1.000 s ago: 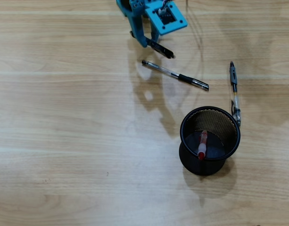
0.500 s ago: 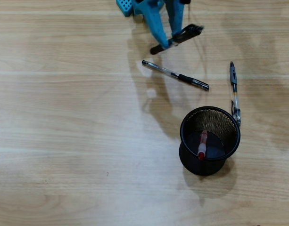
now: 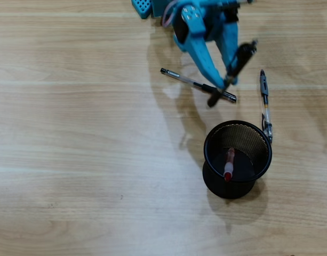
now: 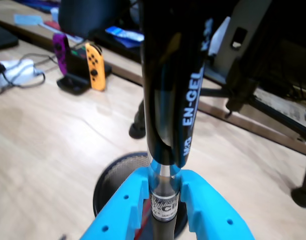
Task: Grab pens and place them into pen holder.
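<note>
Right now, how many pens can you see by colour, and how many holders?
Red pen, inside the holder: 1
Black pens: 2, one in the gripper at, one on the table
Grey-blue pen: 1
Pen holder: 1
Total: 5 things

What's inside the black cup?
One red pen leans inside the pen holder, its red end up by the near rim in the overhead view. The bottom is dark, so anything lying flat there can't be made out. The other pens are outside it.
</note>
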